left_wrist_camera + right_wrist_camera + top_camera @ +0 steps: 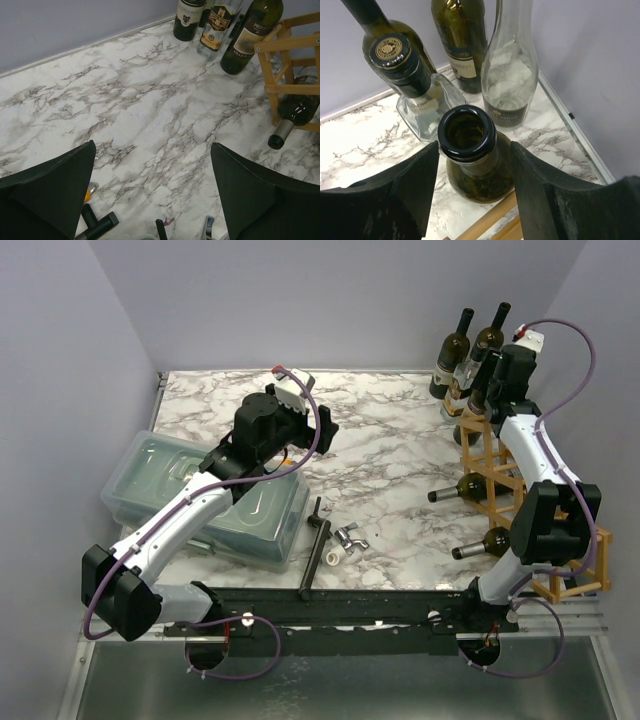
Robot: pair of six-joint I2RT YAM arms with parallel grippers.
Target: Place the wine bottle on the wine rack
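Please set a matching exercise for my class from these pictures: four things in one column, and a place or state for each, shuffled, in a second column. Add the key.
Things
1. open-topped dark bottle
2. clear bin
3. left gripper
4. clear glass bottle

Places or states
A. open, above the bare table
B. lidded, at the table's left side
C. between the fingers of the right gripper
D. upright near the back corner, beside dark bottles

Pairs: 1-C, 2-B, 3-A, 4-D
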